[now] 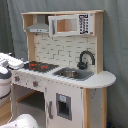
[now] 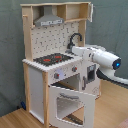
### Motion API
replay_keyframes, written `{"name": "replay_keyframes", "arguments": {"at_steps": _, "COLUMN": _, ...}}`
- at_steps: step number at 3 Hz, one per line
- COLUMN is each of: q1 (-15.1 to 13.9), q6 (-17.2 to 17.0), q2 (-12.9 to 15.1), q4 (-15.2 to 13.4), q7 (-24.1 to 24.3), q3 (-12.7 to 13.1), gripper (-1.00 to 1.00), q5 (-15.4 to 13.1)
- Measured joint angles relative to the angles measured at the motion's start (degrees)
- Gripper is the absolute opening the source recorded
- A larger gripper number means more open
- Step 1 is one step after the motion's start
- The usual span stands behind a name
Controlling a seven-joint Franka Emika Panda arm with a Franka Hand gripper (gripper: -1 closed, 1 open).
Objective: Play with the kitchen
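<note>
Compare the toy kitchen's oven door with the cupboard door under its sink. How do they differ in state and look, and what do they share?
In the second exterior view the oven door hangs open, swung out from the kitchen; in the first exterior view the cupboard door is shut flat. The oven door has a large window filling most of it; the cupboard door carries only a small dark panel. Both are white and sit below the countertop.

There is one kitchen [image 1: 62,70] [image 2: 57,65]. It has one faucet [image 1: 86,59], one sink [image 1: 73,74], one hob [image 1: 39,65], one hood [image 2: 49,20] and one robot arm [image 2: 100,57].
</note>
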Motion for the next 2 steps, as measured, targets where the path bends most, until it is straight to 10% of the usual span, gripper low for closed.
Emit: {"name": "replay_keyframes", "arguments": {"at_steps": 2, "q1": 1.6, "q6": 8.6, "q2": 0.0, "q4": -7.1, "q7": -0.3, "q3": 4.4, "gripper": 1.0, "q5": 0.0}}
